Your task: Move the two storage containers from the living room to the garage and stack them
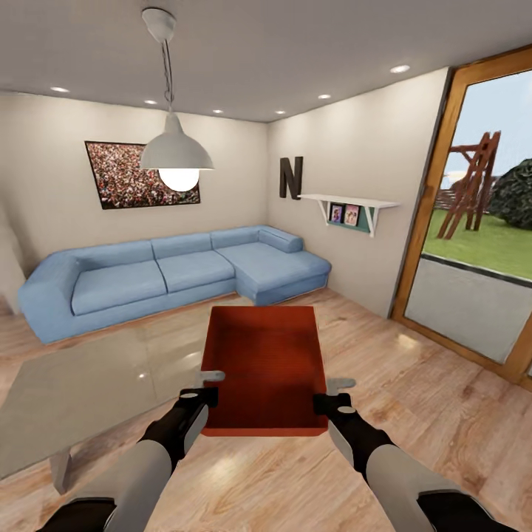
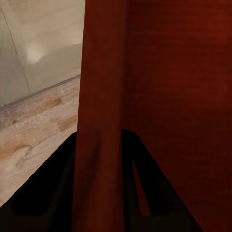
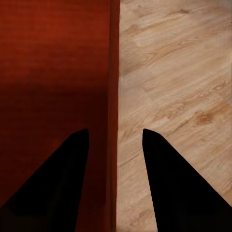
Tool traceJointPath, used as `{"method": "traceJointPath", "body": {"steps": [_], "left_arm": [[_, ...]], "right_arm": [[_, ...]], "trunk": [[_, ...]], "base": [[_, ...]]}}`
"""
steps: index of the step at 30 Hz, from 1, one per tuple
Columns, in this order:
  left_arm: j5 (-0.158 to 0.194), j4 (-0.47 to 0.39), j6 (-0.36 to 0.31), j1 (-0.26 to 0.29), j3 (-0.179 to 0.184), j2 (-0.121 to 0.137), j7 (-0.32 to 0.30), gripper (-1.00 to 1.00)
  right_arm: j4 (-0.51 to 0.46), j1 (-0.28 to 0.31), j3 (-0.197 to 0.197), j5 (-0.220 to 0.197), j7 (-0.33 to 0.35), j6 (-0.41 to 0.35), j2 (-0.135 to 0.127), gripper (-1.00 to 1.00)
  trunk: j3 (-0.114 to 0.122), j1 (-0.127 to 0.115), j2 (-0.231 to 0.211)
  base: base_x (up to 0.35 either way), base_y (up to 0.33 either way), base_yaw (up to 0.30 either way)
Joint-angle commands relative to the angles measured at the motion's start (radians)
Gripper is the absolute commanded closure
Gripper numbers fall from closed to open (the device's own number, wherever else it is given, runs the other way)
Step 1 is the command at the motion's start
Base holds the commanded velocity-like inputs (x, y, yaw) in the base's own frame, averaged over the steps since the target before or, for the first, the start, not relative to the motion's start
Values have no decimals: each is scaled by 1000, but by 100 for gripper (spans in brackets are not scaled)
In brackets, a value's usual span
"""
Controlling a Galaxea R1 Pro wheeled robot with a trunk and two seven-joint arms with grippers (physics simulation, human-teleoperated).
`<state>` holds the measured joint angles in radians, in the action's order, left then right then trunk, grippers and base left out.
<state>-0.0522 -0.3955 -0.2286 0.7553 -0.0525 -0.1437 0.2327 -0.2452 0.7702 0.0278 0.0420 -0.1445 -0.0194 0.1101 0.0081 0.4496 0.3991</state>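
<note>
A: How are the arms set?

B: In the head view both reach forward and a little inward, forearms low. The left gripper (image 1: 198, 397) is at the near left corner of the storage container (image 1: 264, 362), and the right gripper (image 1: 332, 403) at its near right corner.

A: Where does the container sit against the fingers?

B: It is held up in front of the robot, above the wood-plank floor (image 1: 414, 414) of the living room, open side up. In the left wrist view its left wall (image 2: 99, 121) runs down between the two dark fingers (image 2: 48, 193), which close against it. In the right wrist view the right wall (image 3: 114, 96) passes between that gripper's fingers (image 3: 179, 188), one inside the bin and one outside.

A: So both are clamped?

B: The left is clenched on the wall. The right straddles its wall with a visible gap on either side, so I cannot tell whether it grips.

A: And around it?

B: A glass-topped coffee table (image 1: 66, 384) to the left, a blue sofa (image 1: 162, 273) beyond.
</note>
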Motion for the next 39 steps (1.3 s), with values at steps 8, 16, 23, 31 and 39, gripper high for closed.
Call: {"method": "traceJointPath", "body": {"steps": [8,16,23,31,39], "left_arm": [[6,-2,-3,0,-4,-2,-3,100],[6,-2,-3,0,-4,-2,-3,100],[6,-2,-3,0,-4,-2,-3,100],[6,-2,-3,0,-4,-2,-3,100],[6,-2,-3,0,-4,-2,-3,100]], "right_arm": [[0,1,6,-5,0,-2,5,100],[0,0,6,-5,0,-2,5,100],[0,0,6,-5,0,-2,5,100],[0,1,6,-5,0,-2,5,100],[0,0,6,-5,0,-2,5,100]], "trunk": [[0,0,1],[0,0,1],[0,0,1],[0,0,1],[0,0,1]], "base": [[0,0,300],[0,0,300],[0,0,300],[0,0,300],[0,0,300]]}}
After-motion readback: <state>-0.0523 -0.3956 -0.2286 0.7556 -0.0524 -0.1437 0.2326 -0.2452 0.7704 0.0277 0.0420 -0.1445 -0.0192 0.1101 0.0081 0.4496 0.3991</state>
